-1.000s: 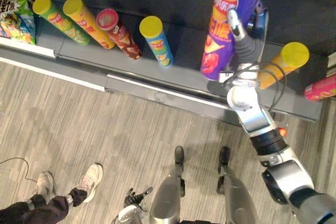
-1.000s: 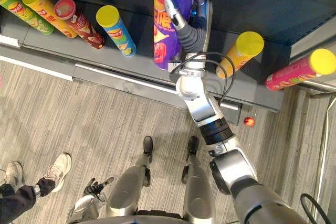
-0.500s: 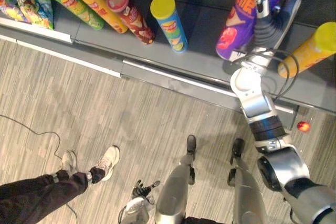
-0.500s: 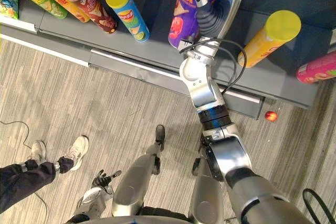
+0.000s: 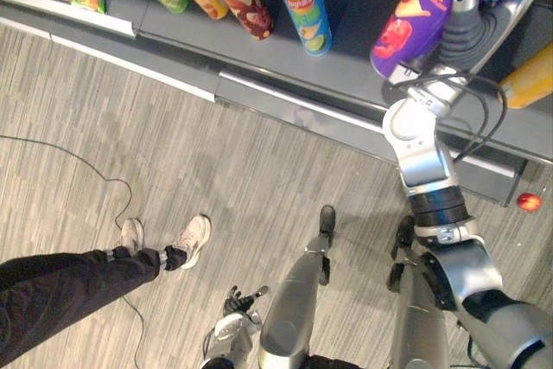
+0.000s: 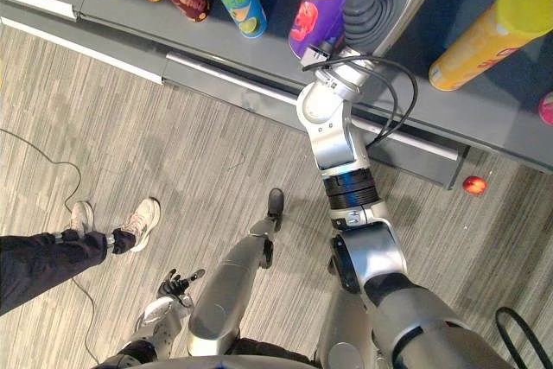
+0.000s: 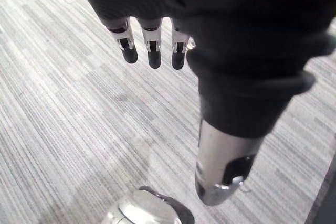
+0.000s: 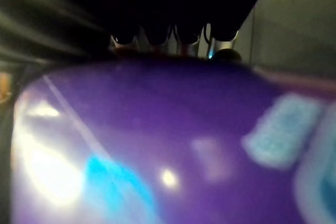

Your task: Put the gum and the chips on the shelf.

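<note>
- The purple chips can [image 5: 413, 19] stood tilted at the front of the shelf [image 5: 285, 97], between a blue can [image 5: 300, 2] and an orange can [image 5: 529, 84]; I could not tell whether its base rested there.
- The right robot hand [image 6: 378, 8] gripped it with fingers wrapped round its side and the arm stretched forward.
- This looked like the placing step: next, stand the can upright, then let go.
- The left robot hand [image 7: 152, 51] hung low, fingers relaxed and empty.
</note>
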